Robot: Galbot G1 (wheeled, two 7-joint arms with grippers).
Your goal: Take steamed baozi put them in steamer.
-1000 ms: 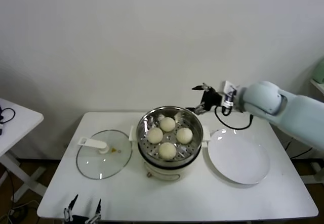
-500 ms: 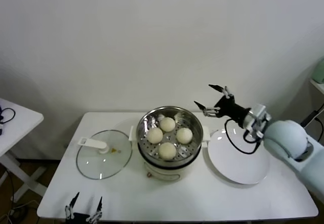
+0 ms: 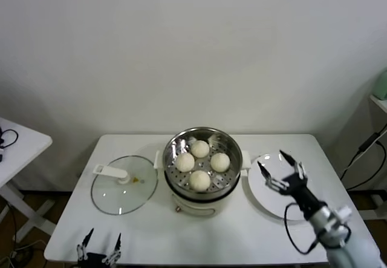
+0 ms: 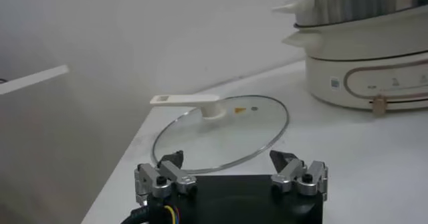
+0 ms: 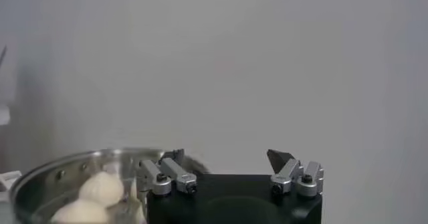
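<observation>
Over the white plate (image 3: pixel 272 202) the right gripper (image 3: pixel 279 170) has pulled back, fingers spread and empty, all four baozi (image 3: pixel 200 180) sitting in the steamer (image 3: pixel 233 149); job looks finished.

Four off-white steamed baozi (image 3: pixel 200 164) are seen in the shiny silver steamer (image 3: pixel 231 145), whose floor is patterned with small round holes; its base is cream-white, trimmed with a thin tan line. A plain white plate (image 3: pixel 275 200) and a clear glass lid (image 3: pixel 124 184) with a white handle are set on a white table (image 3: pixel 181 235). The wall is pale grey.
</observation>
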